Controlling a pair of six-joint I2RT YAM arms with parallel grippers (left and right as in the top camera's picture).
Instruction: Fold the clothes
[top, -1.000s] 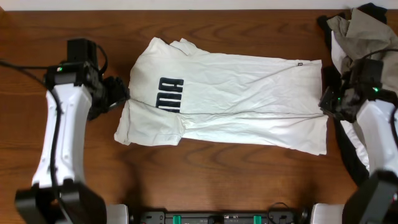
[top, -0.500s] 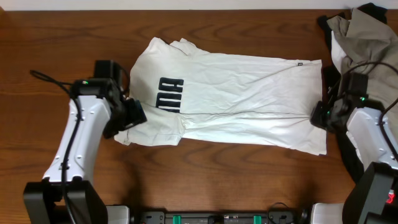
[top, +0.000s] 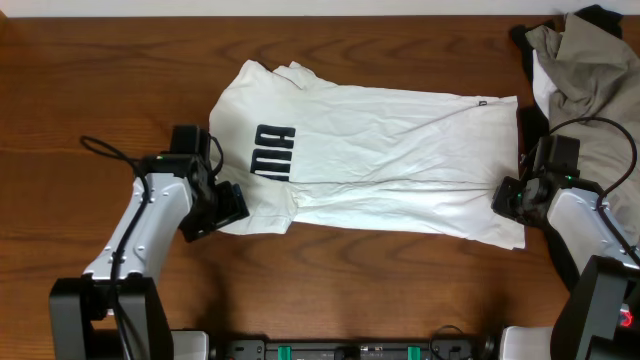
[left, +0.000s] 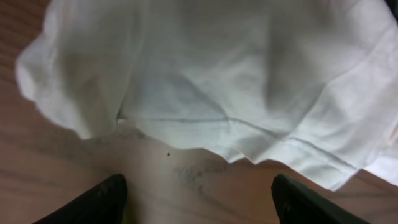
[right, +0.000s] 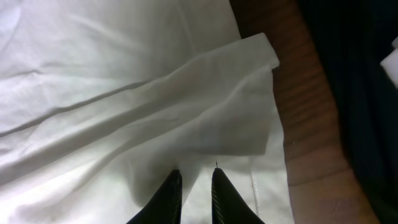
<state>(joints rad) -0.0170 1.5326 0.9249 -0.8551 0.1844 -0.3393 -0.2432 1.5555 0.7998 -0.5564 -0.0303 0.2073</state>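
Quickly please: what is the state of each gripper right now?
Left gripper: open, holding nothing, just short of the T-shirt edge.
Right gripper: slightly open, not yet pinching a fold of the T-shirt.

The left gripper (top: 228, 203) swings in across the tabletop (top: 100, 60) to the white T-shirt's (top: 380, 150) sleeve (top: 262, 207). The right gripper (top: 505, 195) drops onto the hem (top: 514, 228), jaws narrowing on a fold.

Beneath me, a reddish-brown wooden table (top: 400, 290) with wavy grain, evenly lit; a pale strip (top: 300, 6) borders its 12 o'clock edge.
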